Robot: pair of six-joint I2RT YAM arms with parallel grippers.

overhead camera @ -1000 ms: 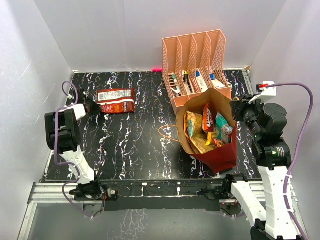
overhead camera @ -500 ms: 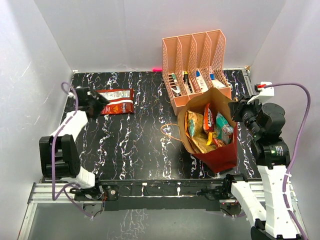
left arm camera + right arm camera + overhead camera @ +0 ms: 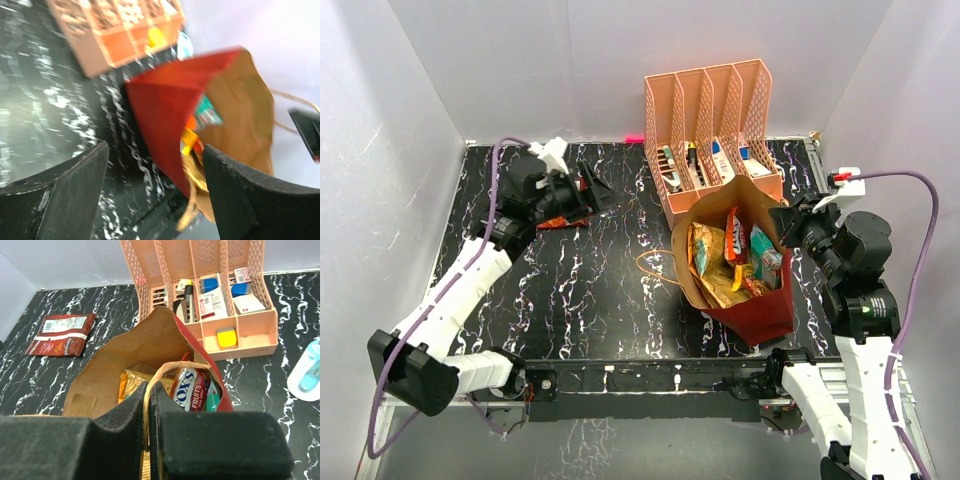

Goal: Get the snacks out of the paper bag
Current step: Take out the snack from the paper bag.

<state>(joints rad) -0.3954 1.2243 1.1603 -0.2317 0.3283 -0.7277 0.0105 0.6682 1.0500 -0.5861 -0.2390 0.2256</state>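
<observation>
The dark red paper bag stands open right of centre, kraft brown inside. Several snacks fill it, among them a Fox's fruit candy packet. My right gripper is at the bag's right rim, shut on the twine handle. One red-brown snack packet lies on the table at the back left, mostly hidden under my left arm in the top view. My left gripper hangs open just right of it with nothing between its fingers, facing the bag.
A peach mesh organizer with pens and small boxes stands behind the bag, close to it. A small light-blue object lies on the table to the bag's right. White walls close in the black marbled table on three sides.
My left gripper opened and let go of the red-brown packet at the back left. The arm then reached out rightward over it. The right gripper stayed shut on the handle.
</observation>
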